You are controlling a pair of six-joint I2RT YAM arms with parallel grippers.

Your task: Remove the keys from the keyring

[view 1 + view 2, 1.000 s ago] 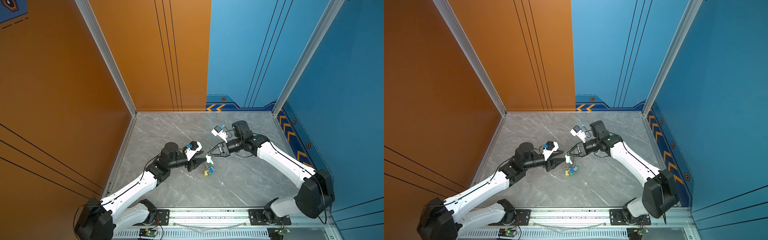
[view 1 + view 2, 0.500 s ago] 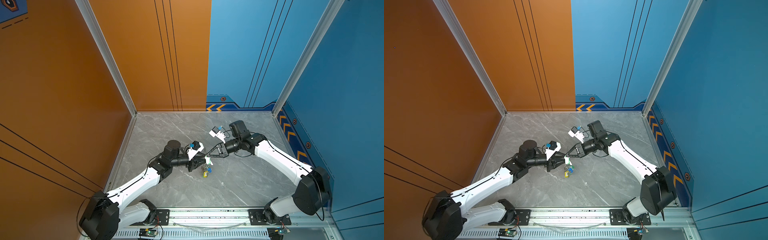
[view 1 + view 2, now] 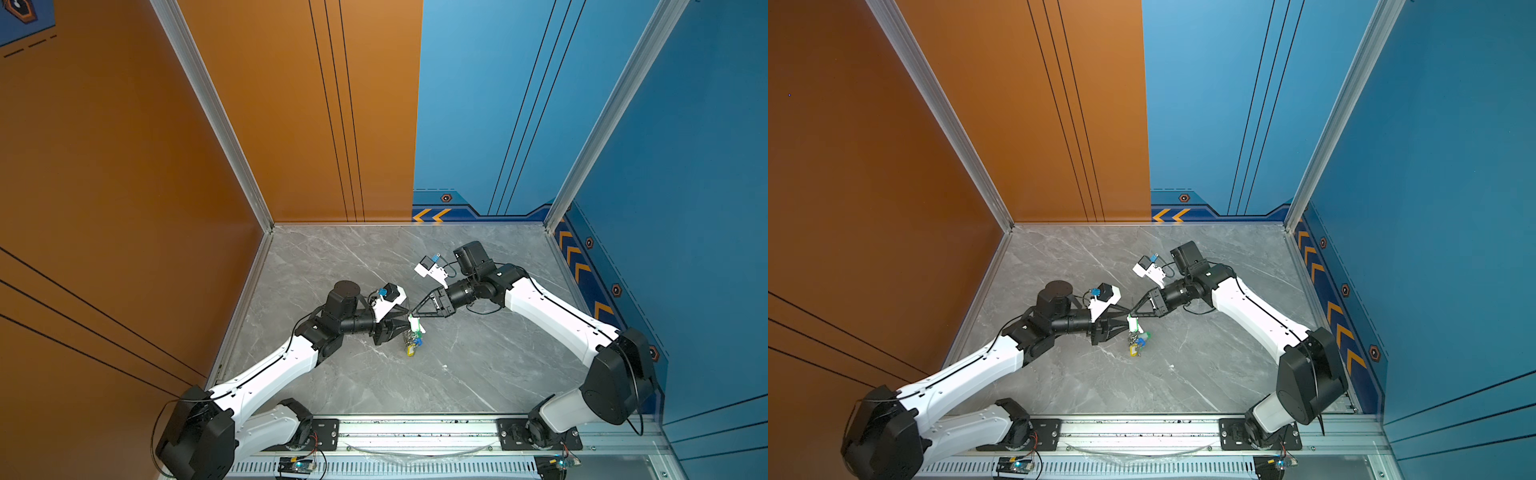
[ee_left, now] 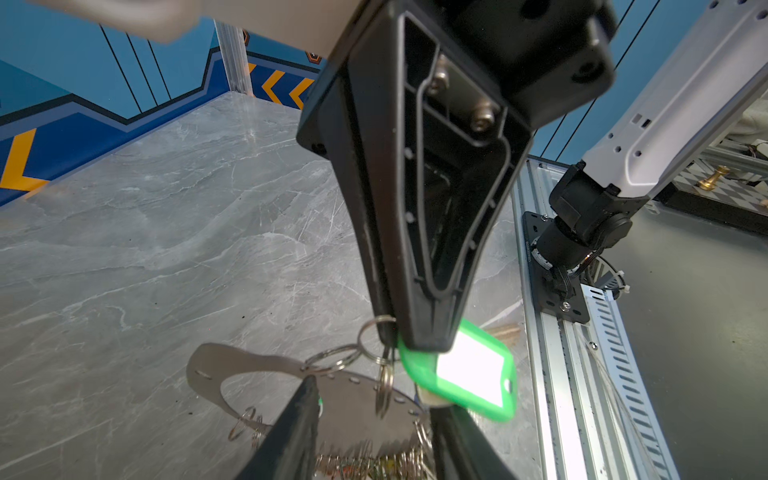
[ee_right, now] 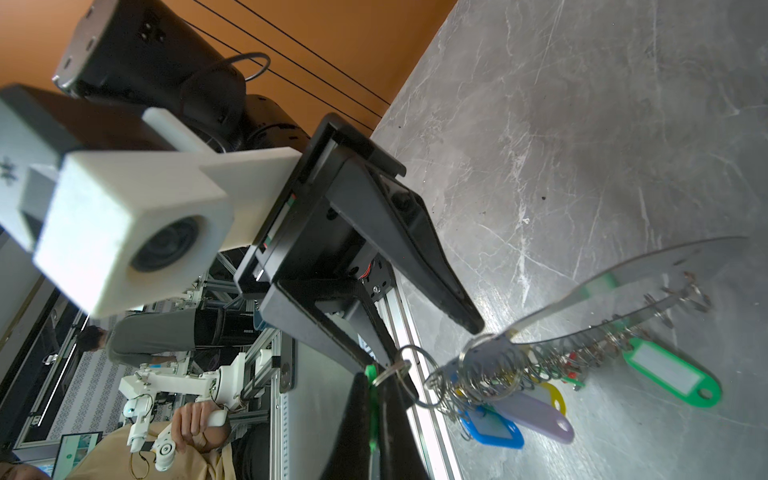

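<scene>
I hold the green-tag key [image 4: 473, 374] clenched in right pincer [image 4: 407, 340]; left pincer [image 5: 436, 345] straddles keyring [image 4: 357, 411], grip unclear; next brace, pull free.

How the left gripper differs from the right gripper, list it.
The right gripper is shut on a green tag; the left gripper's jaws stand apart, straddling the keyring, grip unclear. In both top views the left gripper reaches in from the left, the right gripper from the right. Both are black.
</scene>
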